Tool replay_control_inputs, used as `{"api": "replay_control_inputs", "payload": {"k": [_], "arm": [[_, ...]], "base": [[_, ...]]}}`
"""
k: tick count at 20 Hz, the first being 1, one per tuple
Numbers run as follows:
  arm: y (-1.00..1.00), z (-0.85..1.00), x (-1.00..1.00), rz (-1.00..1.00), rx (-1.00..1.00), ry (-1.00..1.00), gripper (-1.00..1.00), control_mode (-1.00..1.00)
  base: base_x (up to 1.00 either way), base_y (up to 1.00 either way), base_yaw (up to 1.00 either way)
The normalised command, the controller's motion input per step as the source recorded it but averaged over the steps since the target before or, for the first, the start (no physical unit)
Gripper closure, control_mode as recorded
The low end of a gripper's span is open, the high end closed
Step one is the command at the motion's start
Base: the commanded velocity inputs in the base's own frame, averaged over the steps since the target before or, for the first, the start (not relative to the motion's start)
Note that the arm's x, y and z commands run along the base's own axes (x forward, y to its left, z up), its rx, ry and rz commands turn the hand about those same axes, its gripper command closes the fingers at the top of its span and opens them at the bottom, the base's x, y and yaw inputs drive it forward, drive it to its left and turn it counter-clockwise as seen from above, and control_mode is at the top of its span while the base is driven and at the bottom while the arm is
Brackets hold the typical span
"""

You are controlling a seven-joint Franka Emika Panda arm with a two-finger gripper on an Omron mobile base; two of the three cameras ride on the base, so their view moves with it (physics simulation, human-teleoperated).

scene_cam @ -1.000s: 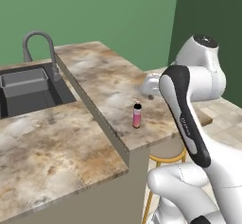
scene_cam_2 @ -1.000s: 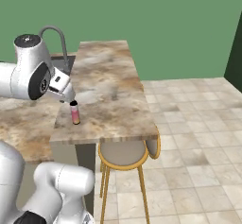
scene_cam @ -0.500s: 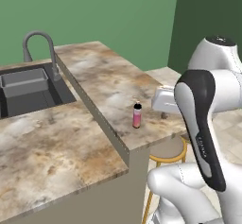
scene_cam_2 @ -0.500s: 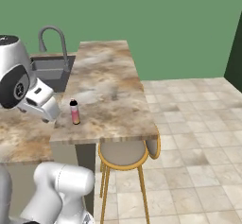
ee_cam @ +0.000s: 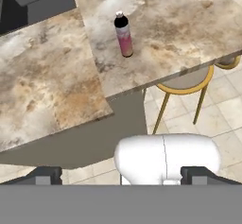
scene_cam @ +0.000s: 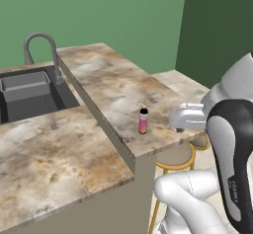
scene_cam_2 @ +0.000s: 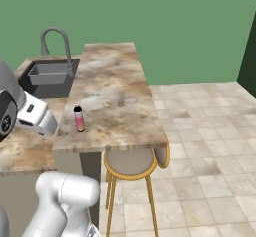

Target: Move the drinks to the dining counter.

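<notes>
One pink bottle (ee_cam: 124, 35) already upright on the dining counter (scene_cam: 116, 87); gripper (ee_cam: 121, 176) spread wide and holding nothing.

Seen in the hand view as two dark fingertips (ee_cam: 45, 175) far apart at the bottom edge, touching nothing, well back from the counter and looking down across its near edge. Hanging at mid-right of the left base view, white hand off the overhang, above the stool (scene_cam_2: 131, 162). Bottle at upper centre of the hand view, near the counter's near end and close to the step down to the lower sink counter (scene_cam: 54, 154). Likely risk: a wide swing of arm or hand clipping that slim, top-heavy bottle and toppling it. No other drinks visible, so most of the job judged still ahead.
</notes>
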Motion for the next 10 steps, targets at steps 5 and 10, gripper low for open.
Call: {"api": "replay_control_inputs", "payload": {"k": [5, 10], "arm": [[0.00, 0.60, 0.00, 0.18, -0.05, -0.11, -1.00, -1.00], [0.00, 0.33, -0.04, 0.13, -0.04, -0.08, -1.00, 1.00]], "base": [[0.00, 0.00, 0.00], [-0.12, 0.02, 0.09]]}}
